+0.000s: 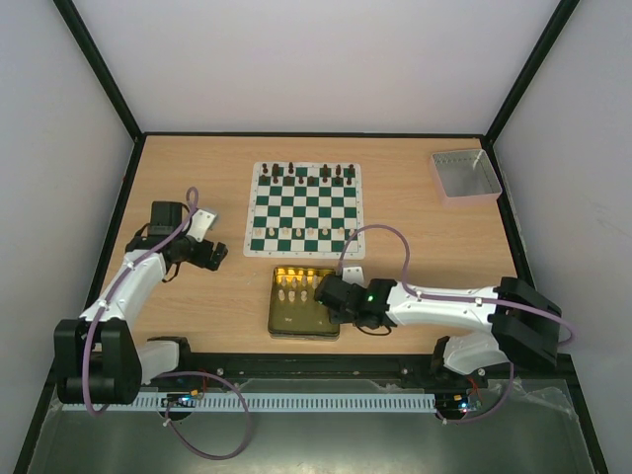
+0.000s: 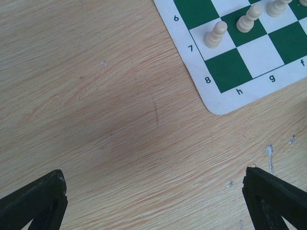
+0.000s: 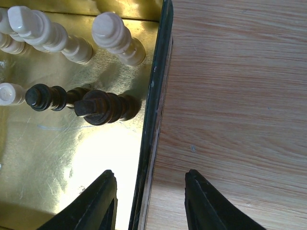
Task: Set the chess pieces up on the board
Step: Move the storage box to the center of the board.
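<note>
Table (image 1: 197,178) of pale wood carries the green-and-white board (image 1: 304,205) flat at its middle, with dark chess pieces (image 1: 303,176) along the far rows and cream ones along the near rows, too small from above to tell apart. A grey tray (image 1: 464,174) sits at the far right. Nearer the arms, a gold tin (image 1: 296,321) is partly hidden under the right gripper (image 3: 148,201), whose fingers (image 3: 98,201) stand apart astride the tin's side wall, gripping nothing I can see, while cream and dark pieces in the tin are partly cut off. The left gripper (image 2: 153,201) hangs spread wide over bare wood just beside the board's corner, only its tips showing.
</note>
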You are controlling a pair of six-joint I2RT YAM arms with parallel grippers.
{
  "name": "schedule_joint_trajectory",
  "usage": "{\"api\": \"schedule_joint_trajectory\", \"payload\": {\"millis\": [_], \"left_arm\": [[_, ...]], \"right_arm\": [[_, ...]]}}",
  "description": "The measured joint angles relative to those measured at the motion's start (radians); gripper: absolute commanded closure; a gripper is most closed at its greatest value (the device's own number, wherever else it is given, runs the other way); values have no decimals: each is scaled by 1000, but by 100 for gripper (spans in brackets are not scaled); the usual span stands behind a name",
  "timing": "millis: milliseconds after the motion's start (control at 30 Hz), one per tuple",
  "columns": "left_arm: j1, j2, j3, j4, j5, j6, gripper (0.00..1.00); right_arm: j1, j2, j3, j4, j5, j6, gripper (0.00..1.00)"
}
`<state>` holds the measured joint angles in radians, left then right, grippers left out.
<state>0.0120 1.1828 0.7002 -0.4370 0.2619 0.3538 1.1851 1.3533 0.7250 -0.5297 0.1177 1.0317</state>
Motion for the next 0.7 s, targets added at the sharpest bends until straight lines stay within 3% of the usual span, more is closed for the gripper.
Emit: {"api": "schedule_joint_trajectory", "payload": {"millis": [367, 700], "left_arm": [[0, 5, 0, 6, -10, -2, 0], [-7, 4, 0, 9, -19, -3, 0]], "right_arm": [[-12, 93, 117, -78, 20, -66, 70], [-98, 95, 142, -129, 8, -128, 70]]}}
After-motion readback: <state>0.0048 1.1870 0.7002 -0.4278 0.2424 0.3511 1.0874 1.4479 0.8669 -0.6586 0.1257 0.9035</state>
